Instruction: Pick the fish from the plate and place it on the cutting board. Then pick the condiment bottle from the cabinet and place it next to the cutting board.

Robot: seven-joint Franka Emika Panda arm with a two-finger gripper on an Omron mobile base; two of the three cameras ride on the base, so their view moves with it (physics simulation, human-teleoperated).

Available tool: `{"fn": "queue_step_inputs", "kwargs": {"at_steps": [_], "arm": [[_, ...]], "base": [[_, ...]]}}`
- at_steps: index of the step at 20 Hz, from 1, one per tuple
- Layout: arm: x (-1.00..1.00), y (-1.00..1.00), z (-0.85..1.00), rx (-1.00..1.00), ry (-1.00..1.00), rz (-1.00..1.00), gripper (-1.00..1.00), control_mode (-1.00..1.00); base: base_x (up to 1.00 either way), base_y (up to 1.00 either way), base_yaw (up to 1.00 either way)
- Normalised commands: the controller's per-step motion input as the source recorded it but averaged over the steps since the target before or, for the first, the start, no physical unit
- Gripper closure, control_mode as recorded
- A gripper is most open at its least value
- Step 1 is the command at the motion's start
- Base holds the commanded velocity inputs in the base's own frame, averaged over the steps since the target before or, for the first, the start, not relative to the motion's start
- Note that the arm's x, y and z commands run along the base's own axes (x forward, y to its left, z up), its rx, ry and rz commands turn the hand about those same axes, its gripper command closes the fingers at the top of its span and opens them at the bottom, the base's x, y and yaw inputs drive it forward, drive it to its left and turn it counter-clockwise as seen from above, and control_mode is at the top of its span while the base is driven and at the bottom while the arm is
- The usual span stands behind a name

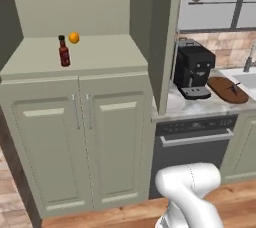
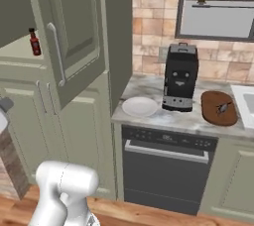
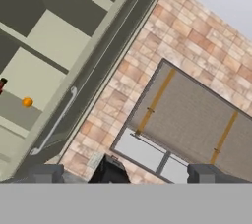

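Fish [image 2: 222, 107] lies on the cutting board [image 2: 219, 107] at the right end of the counter [image 2: 163, 118], close by the sink, so the first half of the job looks done; the plate [image 2: 139, 106] sits bare near the counter's left edge, just beside the coffee machine [image 2: 179, 77]. What remains is the condiment bottle [image 1: 64, 51], which stands upright toward the left of the cabinet [image 1: 75, 137] shelf, with a small orange ball [image 1: 74, 37] just behind it and to its right. The gripper [image 3: 123, 173] has its jaws spread wide and holds nothing, and the hand camera looks up toward the window and tiled wall, not at the shelf. Risks from here, as I judge them: the slim bottle could tip or slide back if one finger meets it before the other; the ball could be nudged and roll off the shelf; the open cabinet door [image 2: 69, 31], hanging out beside the recess in the right base view, could catch the arm on the reach in; and the bottle could be set onto the board instead of next to it. No legible writing shows on the bottle or the machine.
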Motion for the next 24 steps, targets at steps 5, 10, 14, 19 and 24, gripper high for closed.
{"fn": "queue_step_inputs", "kwargs": {"at_steps": [5,10,14,19,24], "arm": [[0.0,0.0,0.0,0.0,0.0,0.0,-1.0,1.0],[0.0,0.0,0.0,0.0,0.0,0.0,-1.0,1.0],[0.0,0.0,0.0,0.0,0.0,0.0,-1.0,1.0],[0.0,0.0,0.0,0.0,0.0,0.0,-1.0,1.0],[0.0,0.0,0.0,0.0,0.0,0.0,-1.0,1.0]], "base": [[-0.2,0.44,-0.01],[-0.22,0.52,-0.01],[-0.21,0.53,-0.02],[-0.2,0.54,-0.02],[-0.18,0.56,-0.02]]}}
